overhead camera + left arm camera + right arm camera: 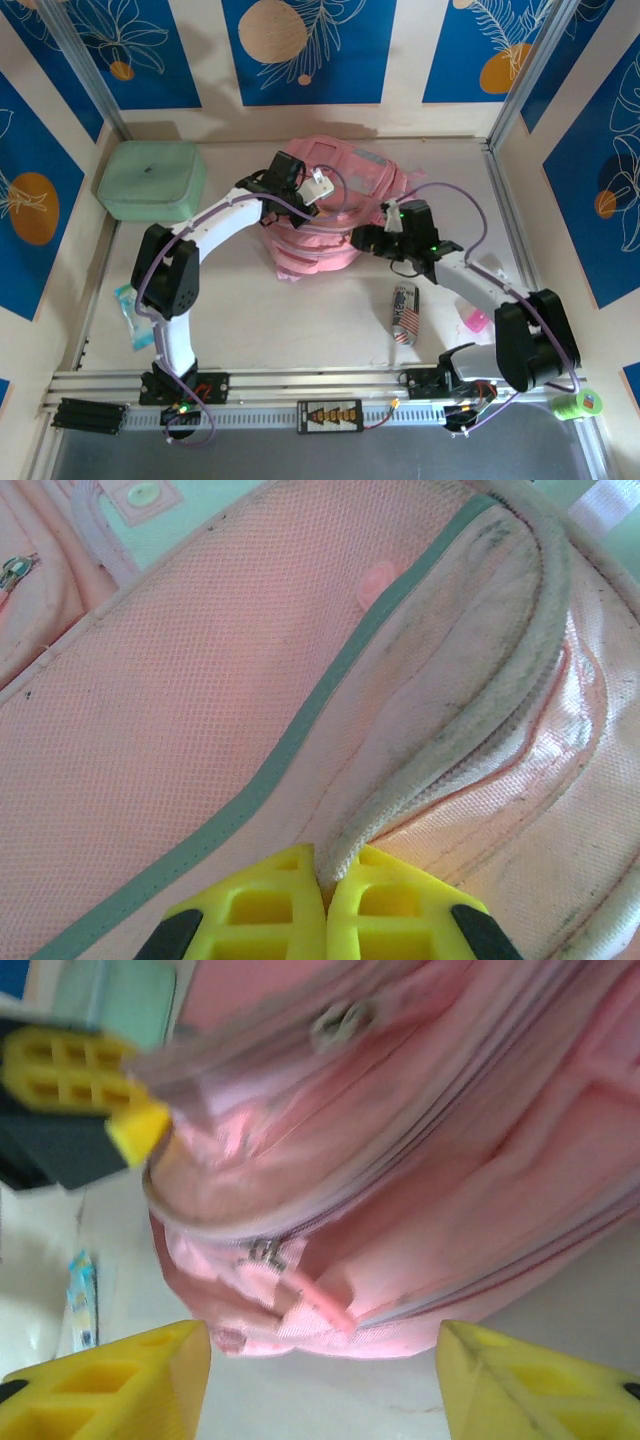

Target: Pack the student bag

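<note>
The student bag (335,215) is a soft pink backpack lying in the middle of the table. My left gripper (314,192) reaches over its top. In the left wrist view its yellow fingers (270,905) are shut on the pale corded rim of the bag's (200,680) opening, pinching the fabric between them. My right gripper (360,240) sits at the bag's right side, well above the table. Its jaws (325,1360) stand open with nothing between them, facing the bag (420,1130) and a pink zipper pull (325,1305) just ahead.
A mint green case (150,180) stands at the back left. A small printed can (404,312) lies in front of the bag, a pink item (475,320) by the right arm, a blue packet (130,312) at the left, and a green roll (580,404) at the near right corner.
</note>
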You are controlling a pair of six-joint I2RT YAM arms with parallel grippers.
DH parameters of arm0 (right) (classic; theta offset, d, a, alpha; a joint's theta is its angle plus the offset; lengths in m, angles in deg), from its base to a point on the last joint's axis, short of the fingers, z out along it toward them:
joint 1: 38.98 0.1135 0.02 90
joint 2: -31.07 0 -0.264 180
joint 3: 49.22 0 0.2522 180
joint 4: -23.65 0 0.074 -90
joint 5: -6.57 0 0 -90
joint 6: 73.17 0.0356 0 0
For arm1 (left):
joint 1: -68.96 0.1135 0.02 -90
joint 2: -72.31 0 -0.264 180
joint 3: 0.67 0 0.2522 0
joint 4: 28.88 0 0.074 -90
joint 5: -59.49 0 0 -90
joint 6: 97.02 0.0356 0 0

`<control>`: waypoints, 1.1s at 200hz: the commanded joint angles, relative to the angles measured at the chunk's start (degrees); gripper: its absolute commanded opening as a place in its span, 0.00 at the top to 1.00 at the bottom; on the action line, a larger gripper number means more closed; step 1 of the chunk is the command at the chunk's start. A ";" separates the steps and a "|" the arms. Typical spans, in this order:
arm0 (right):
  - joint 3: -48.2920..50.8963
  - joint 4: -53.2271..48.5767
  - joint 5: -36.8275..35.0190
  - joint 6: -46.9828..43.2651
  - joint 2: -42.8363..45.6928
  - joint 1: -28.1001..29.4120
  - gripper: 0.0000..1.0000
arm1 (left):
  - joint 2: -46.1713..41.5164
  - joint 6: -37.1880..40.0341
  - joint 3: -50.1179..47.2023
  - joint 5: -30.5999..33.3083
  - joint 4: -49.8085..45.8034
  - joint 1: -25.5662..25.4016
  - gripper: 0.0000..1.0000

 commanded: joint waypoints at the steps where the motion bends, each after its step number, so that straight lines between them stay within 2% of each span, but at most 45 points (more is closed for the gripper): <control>1: -1.73 1.06 6.48 9.75 -0.56 -3.10 0.36 | -3.63 -1.79 -1.22 -3.37 5.28 0.15 0.98; 32: -6.99 -0.56 10.98 18.37 -6.49 -5.25 0.33 | -4.38 -1.61 -2.25 -4.64 6.45 0.15 0.97; 62: -10.53 4.79 15.63 23.46 -13.12 -4.84 0.32 | -4.82 -0.76 -2.90 -5.14 6.46 0.14 0.97; 139: -17.14 7.37 16.74 26.30 -18.32 -2.93 0.32 | -6.16 1.29 -5.33 -6.08 7.08 0.10 0.94; 168: -17.33 9.39 19.05 30.20 -20.15 -2.70 0.39 | -6.27 1.34 -5.81 -5.99 7.03 0.07 0.90; 185: -17.58 9.51 19.83 32.12 -20.86 -2.66 0.42 | -6.48 1.10 -6.29 -5.57 6.89 0.11 0.83; 204: -19.16 7.58 21.03 32.82 -22.25 -2.40 0.42 | -7.71 -0.89 -7.98 -3.83 8.92 0.13 0.63; 220: -20.66 6.49 22.04 32.71 -23.62 -1.91 0.43 | -9.40 -5.88 -9.12 0.09 10.36 0.13 0.49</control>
